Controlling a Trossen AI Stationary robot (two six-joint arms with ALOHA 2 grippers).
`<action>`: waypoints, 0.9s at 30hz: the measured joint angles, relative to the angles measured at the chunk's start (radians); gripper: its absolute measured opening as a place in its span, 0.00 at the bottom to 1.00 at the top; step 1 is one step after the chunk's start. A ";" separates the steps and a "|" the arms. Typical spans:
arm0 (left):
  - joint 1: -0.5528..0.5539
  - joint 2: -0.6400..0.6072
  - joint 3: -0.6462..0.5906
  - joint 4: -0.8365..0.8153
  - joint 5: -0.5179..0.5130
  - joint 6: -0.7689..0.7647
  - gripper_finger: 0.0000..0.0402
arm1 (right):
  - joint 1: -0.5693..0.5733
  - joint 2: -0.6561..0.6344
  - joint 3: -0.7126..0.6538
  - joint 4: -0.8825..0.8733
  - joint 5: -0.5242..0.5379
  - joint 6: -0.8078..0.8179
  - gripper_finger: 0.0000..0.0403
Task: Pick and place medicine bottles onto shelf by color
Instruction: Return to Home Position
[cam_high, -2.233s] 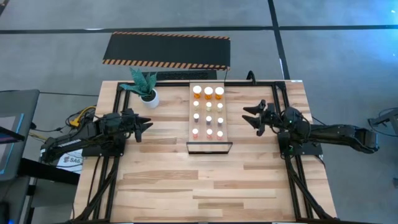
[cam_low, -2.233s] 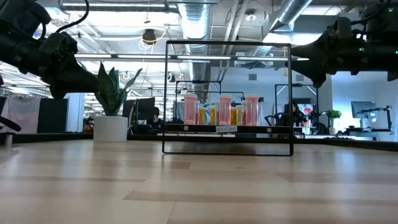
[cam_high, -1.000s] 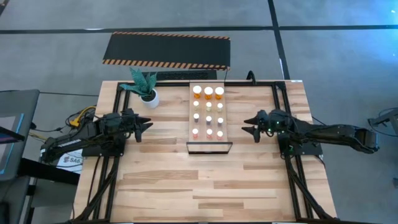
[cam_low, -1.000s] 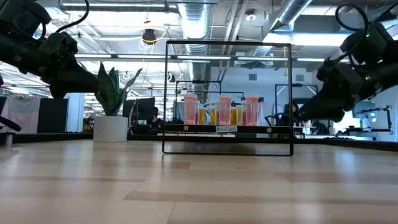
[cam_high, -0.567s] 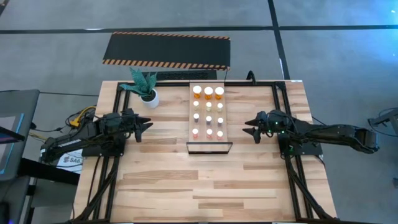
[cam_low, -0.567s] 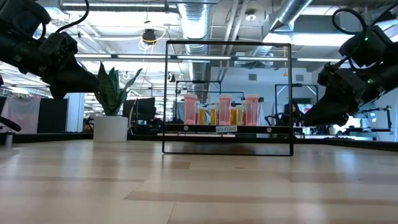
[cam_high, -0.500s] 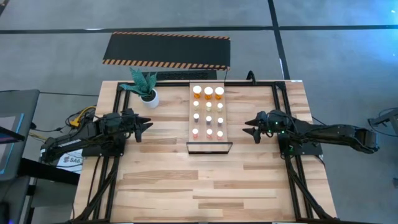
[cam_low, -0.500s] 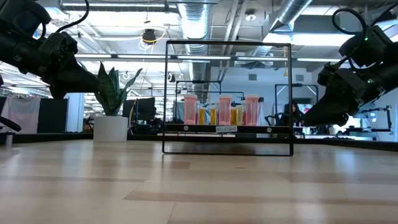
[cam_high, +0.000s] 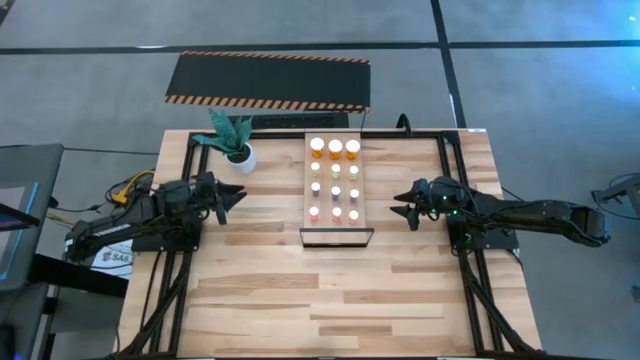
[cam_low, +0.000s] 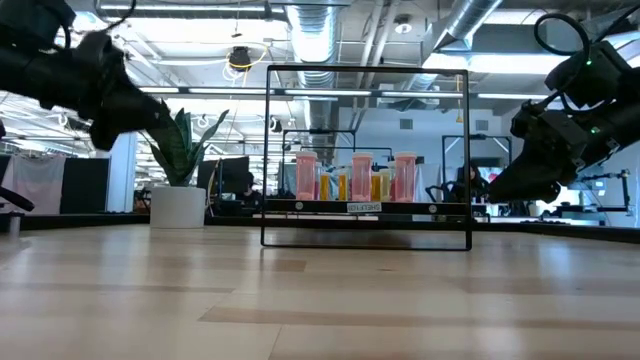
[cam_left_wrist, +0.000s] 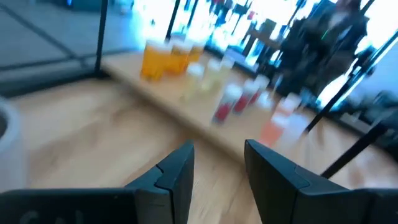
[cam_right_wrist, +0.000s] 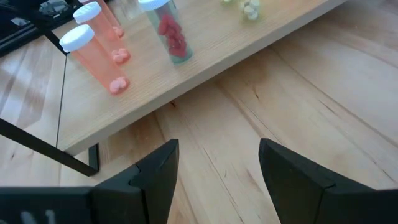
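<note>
On the shelf (cam_high: 325, 176) I see medicine bottles (cam_high: 335, 147); left gripper (cam_high: 233, 191), right gripper (cam_high: 399, 206) flank it, both parted, empty

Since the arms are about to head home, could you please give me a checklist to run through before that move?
1. The left gripper is open and empty: ok.
2. The right gripper is open and empty: ok.
3. Both grippers are apart from the shelf: ok.
4. The medicine bottles stand on the shelf, none on the tabletop: ok.
5. Every row holds one colour: cannot tell for the middle rows.
</note>
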 joint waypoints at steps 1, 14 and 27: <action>0.000 0.000 0.000 0.032 0.000 -0.007 0.32 | 0.000 0.000 0.000 0.000 0.000 0.000 0.61; 0.000 -0.036 -0.054 0.272 0.046 0.053 0.32 | 0.000 0.000 0.000 0.000 0.000 0.000 0.61; 0.000 -0.034 -0.111 0.340 0.071 0.008 0.32 | 0.000 0.000 0.000 -0.004 -0.001 0.000 0.61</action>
